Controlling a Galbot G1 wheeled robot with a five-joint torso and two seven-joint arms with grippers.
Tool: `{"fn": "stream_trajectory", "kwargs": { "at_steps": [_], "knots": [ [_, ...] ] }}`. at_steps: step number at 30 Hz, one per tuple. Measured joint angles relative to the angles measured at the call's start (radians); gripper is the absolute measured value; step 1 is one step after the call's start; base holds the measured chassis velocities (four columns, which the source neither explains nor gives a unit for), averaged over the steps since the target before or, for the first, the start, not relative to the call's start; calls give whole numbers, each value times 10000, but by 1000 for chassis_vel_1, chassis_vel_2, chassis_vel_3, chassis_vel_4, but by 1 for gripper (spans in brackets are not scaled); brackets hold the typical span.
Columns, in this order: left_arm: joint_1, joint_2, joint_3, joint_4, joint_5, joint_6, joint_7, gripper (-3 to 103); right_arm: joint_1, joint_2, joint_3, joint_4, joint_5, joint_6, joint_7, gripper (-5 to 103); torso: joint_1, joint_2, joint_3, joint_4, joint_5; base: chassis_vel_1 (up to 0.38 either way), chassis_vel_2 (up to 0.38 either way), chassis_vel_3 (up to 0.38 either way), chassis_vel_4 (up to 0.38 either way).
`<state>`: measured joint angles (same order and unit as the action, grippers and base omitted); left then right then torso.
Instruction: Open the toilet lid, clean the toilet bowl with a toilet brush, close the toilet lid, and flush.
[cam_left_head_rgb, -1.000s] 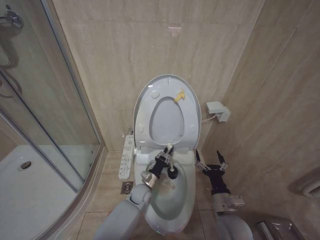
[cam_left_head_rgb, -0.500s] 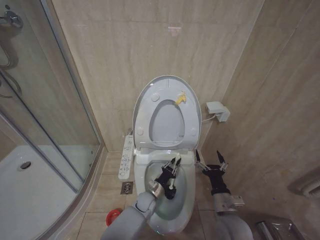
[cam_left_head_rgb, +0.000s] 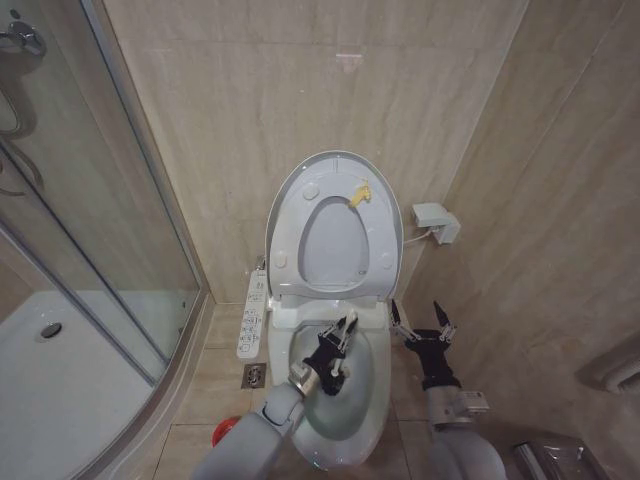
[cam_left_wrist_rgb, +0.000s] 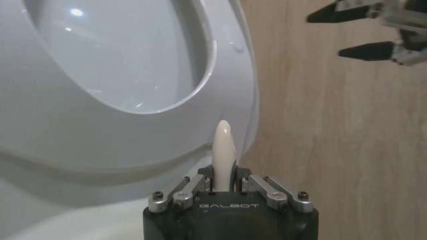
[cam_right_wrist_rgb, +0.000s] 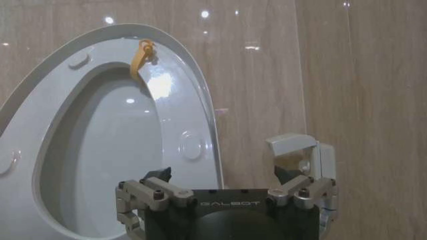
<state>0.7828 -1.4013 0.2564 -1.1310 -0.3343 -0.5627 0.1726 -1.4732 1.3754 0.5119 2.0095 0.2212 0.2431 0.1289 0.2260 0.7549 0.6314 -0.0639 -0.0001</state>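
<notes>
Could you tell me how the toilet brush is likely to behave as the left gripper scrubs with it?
The toilet brush has a slim, smooth white handle, so it will probably feel light but may flex a little under sideways pressure. The left gripper, over the toilet bowl, pinches it between narrow fingers, so the glossy handle could twist or slip. The right gripper waits open beside the bowl.

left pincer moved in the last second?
Yes. Judged against the toilet bowl rim in the head view, the left pincer, shut on the toilet brush, came back from the rear rim over the basin, then edged forward.
</notes>
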Motion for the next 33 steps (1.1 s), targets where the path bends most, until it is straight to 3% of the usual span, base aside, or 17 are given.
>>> {"fn": "stream_trajectory", "kwargs": {
  "at_steps": [4, 12, 33],
  "knots": [
    [115, 29, 3, -3, 455, -194, 23, 21, 0, 0, 0, 0, 0, 0, 0, 100, 0, 0, 0, 0, 0, 0, 0, 0, 0],
    [226, 90, -221, 438, 401, -118, -132, 21, 0, 0, 0, 0, 0, 0, 0, 100, 0, 0, -1, -1, -1, 0, 0, 0, 0],
    [2573, 1135, -1237, -1922, 778, 467, -420, 21, 0, 0, 1, 0, 0, 0, 0, 100, 0, 1, -1, 0, 0, 0, 0, 0, 0]
  ]
}}
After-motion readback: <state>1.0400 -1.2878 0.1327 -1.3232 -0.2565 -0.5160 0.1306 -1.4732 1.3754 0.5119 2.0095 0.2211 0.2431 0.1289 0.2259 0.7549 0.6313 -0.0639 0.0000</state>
